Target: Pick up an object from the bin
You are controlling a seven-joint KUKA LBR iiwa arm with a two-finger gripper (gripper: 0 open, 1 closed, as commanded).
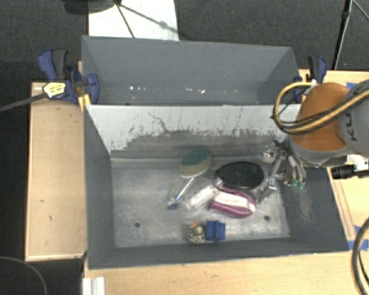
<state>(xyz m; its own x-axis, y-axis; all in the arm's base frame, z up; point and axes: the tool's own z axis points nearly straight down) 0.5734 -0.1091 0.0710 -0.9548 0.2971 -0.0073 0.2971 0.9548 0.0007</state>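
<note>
Item 1: black round disc [240, 174], flat and dark with a finely textured top. It lies on the bin [135, 217] floor, right of centre and toward the far wall. It is the piece nearest my gripper [272, 176], which sits low by the bin's right wall, just beside the disc's right edge. I cannot tell how my jaws stand, apart or together, and nothing shows between them.

Item 2: purple and white oblong piece [234, 203], lying on its side just in front of the disc and touching or overlapping its near edge. Its right end is close below my gripper.

Item 3: clear plastic piece with a blue tip [186, 196], lying slanted at the floor's centre, its right end against the purple piece.

Item 4: round green-topped piece [195, 160], left of the disc near the far wall, above the clear piece.

Item 5: small blue and gold-brown cluster [206, 232], at the near edge of the floor and apart from the rest.
</note>
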